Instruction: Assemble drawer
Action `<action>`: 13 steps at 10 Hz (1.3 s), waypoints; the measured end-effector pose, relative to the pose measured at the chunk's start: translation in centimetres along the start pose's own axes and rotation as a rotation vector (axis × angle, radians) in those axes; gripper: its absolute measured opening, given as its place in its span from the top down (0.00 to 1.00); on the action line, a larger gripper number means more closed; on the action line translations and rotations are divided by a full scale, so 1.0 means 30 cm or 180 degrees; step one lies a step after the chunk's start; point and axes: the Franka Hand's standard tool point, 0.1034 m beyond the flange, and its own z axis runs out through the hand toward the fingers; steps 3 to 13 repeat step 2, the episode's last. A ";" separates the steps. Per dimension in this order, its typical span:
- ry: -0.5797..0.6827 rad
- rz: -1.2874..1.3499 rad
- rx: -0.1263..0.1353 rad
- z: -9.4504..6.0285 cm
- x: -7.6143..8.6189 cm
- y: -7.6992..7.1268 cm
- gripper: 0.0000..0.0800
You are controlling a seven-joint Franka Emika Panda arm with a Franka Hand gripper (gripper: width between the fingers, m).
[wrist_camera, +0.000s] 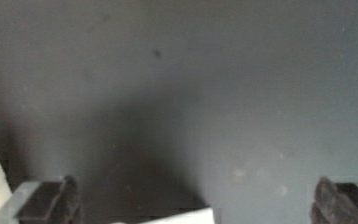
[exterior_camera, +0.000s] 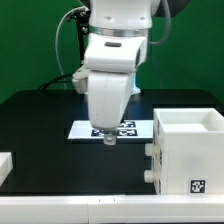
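My gripper (exterior_camera: 108, 137) hangs point-down over the middle of the black table, just above the near edge of the marker board (exterior_camera: 115, 128). In the wrist view the two fingers (wrist_camera: 48, 202) stand wide apart at the frame's lower corners with mostly dark table between them, so the gripper (wrist_camera: 199, 204) is open and empty. A white corner, likely the marker board (wrist_camera: 186, 217), shows between the fingers. A low white piece (exterior_camera: 5, 166) sits at the exterior view's left edge, mostly cut off. Too little shows to tell whether it is the drawer.
The tall white open-topped casing (exterior_camera: 186, 150) stands at the exterior view's right near the front edge, with a tag on its near face and small knobs on its left side. A dark cable hangs behind the arm at the back.
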 end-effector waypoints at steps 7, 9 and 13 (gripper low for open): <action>0.0001 -0.0011 0.0001 0.001 0.008 -0.001 0.19; 0.0001 -0.0011 0.0001 0.001 0.008 -0.001 0.19; 0.0001 -0.0011 0.0001 0.001 0.008 -0.001 0.19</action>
